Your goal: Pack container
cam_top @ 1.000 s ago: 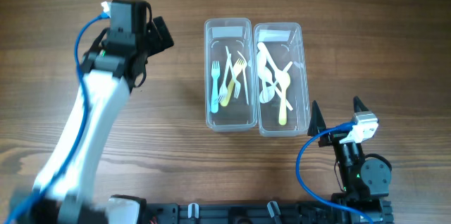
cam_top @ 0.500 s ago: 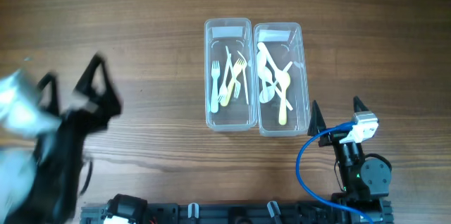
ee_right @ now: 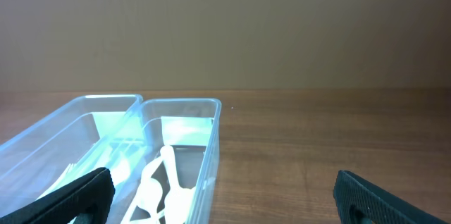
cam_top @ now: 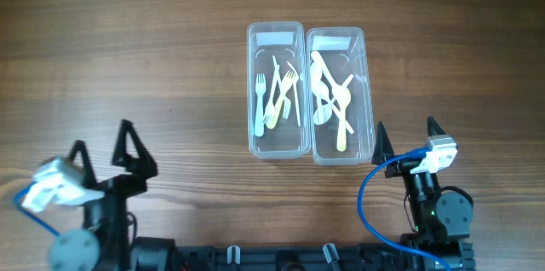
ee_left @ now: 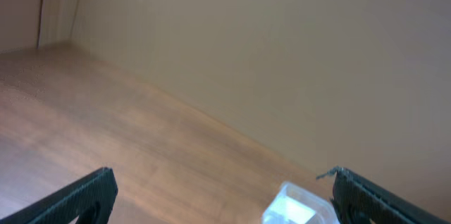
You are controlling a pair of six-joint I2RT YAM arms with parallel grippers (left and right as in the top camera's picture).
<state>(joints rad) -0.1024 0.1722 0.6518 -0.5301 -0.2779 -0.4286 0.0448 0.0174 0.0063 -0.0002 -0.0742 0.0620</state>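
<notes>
Found two clear rectangular containers standing long side against long side, slightly right of centre on the wooden surface (cam_top: 170, 49). Noted the left container (cam_top: 272, 43) holding forks (cam_top: 274, 100): one light blue, one yellow-green, the rest white, lying roughly lengthwise and overlapping. Noted the right container (cam_top: 336, 43) holding spoons (cam_top: 328, 88), mostly white and crossed over one another, with one yellow spoon (cam_top: 342, 133) toward the near end. Logged both containers as open-topped. Located the left tool (cam_top: 102, 137) at the near left of the surface, well apart from both containers, spread wide and gripping nothing. Located the right tool (cam_top: 406, 126) at the near right, just beside the near right corner of the right container but not touching it, likewise spread wide with nothing between its tips. Checked the left wrist view: dark fingers (ee_left: 84, 192) at the two lower corners, bare wood between them, and one corner of a clear container at the bottom edge; could not tell which container. Checked the right wrist view: dark fingers (ee_right: 70, 199) at the lower corners, both containers ahead and to the left, white spoons visible inside the nearer one. Recorded a blue cable (cam_top: 364, 198) looped beside the base of the right arm.
</notes>
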